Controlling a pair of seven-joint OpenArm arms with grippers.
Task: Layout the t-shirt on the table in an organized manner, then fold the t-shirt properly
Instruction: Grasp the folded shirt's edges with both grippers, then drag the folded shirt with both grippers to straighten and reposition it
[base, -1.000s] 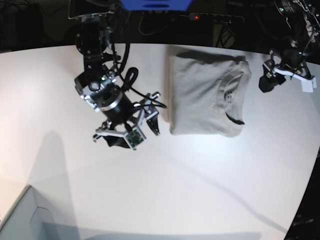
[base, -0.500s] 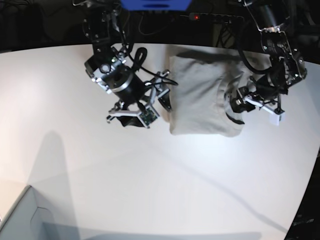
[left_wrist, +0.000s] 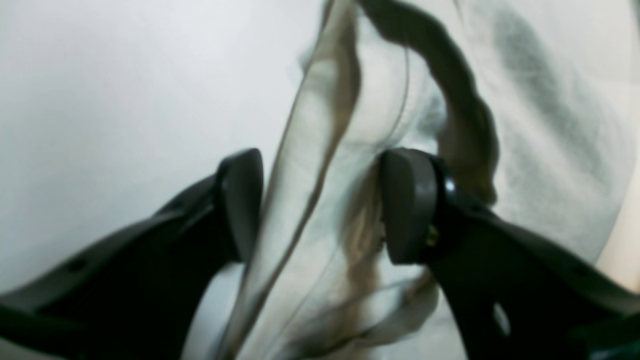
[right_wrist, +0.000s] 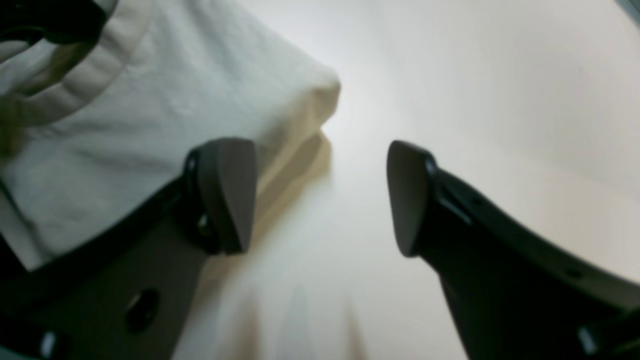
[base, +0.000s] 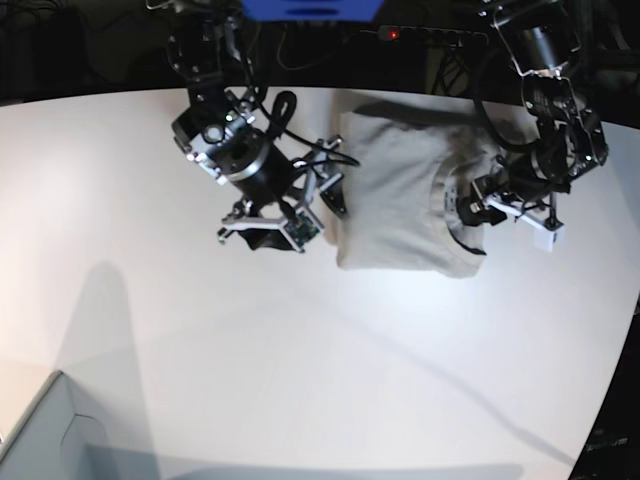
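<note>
Folded shirt (base: 400, 200) on the white counter (base: 300, 380), a tool at each side of it.

Going left to right in the base view: the right tool (base: 325, 195) stands released, jaws wide, straddling the shirt's edge near a folded corner (right_wrist: 320, 90), one finger (right_wrist: 225, 195) over the cloth and the other over bare counter, gripping nothing. The shirt lies as a compact rectangle toward the far edge of the counter; it looks light, soft and limp, likely to sag and slip out of its fold unless taken through all layers at a thick folded edge or corner. The left tool (left_wrist: 320, 205) sits at the collar (base: 470, 200), jaws part-open with gathered cloth between them; whether it is pinched I cannot tell. A small neck label is visible, its print too small to read; no brand shows.
</note>
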